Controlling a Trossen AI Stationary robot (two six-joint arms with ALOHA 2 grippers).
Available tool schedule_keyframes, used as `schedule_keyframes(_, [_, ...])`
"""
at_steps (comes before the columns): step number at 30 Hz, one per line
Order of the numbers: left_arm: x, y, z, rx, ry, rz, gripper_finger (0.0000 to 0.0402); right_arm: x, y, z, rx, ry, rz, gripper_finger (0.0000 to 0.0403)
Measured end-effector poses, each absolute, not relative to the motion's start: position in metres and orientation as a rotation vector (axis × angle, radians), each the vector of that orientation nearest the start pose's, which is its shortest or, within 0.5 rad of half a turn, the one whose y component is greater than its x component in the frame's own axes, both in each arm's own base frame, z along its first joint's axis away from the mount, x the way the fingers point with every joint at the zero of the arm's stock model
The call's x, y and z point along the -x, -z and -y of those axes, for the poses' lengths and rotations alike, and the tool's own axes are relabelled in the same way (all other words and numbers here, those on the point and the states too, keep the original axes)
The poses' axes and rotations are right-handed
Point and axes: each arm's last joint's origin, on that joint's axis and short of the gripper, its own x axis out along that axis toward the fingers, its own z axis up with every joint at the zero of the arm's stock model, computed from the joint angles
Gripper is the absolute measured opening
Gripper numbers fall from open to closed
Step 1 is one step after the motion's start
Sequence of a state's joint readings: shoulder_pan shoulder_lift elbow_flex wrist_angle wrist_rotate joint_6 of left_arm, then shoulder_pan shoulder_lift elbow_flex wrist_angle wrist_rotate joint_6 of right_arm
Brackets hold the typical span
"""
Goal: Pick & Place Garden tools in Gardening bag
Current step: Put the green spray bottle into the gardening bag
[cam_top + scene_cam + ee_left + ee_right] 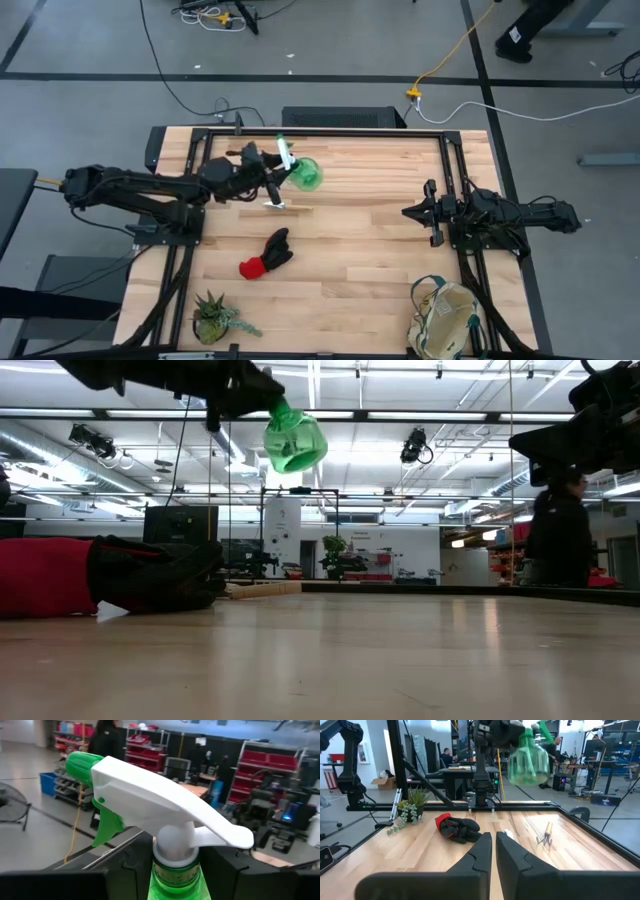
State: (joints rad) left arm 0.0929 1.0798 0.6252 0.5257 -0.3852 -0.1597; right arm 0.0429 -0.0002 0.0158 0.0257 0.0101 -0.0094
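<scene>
My left gripper [283,176] is shut on a bright green spray bottle [305,174] with a white spray head [165,795], high above the far left part of the table. Below it a wooden-handled metal rake [546,834] lies flat on the wood. The red-and-black gloves [267,255] lie in a heap left of centre. The beige gardening bag [447,320] with green trim stands at the near right corner. My right gripper [493,842] is shut on nothing, at the table's right side. My left gripper pinches the bottle's neck [175,865], just under the white spray head, between its two fingers [127,870]. The fingers come in level from the table's left. The bottle is lifted clear of the table, and its green body [295,445] hangs tilted below the hold.
A small spiky potted plant [215,318] stands at the near left corner. A black frame [330,132] runs around the table's edges. Bare wood lies between the gloves and the bag. A person [560,530] stands in the room beyond.
</scene>
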Motion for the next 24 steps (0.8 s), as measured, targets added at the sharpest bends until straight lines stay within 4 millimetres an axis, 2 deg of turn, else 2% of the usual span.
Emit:
schedule_keyframes(12, [-0.245,-0.325,-0.031,0.107,-0.388,0.144,0.0149,-0.097,-0.171,-0.004,0.008,-0.033,0.042,0.0029])
schedule_keyframes(19, [-0.275,-0.341,-0.031,0.086,-0.288,0.148,0.0147,-0.097,-0.171,-0.004,0.008,-0.033,0.042,0.0029])
schedule_keyframes(24, [-0.300,-0.345,-0.028,0.062,-0.228,0.111,0.0149,-0.097,-0.171,-0.004,0.008,-0.033,0.042,0.0029])
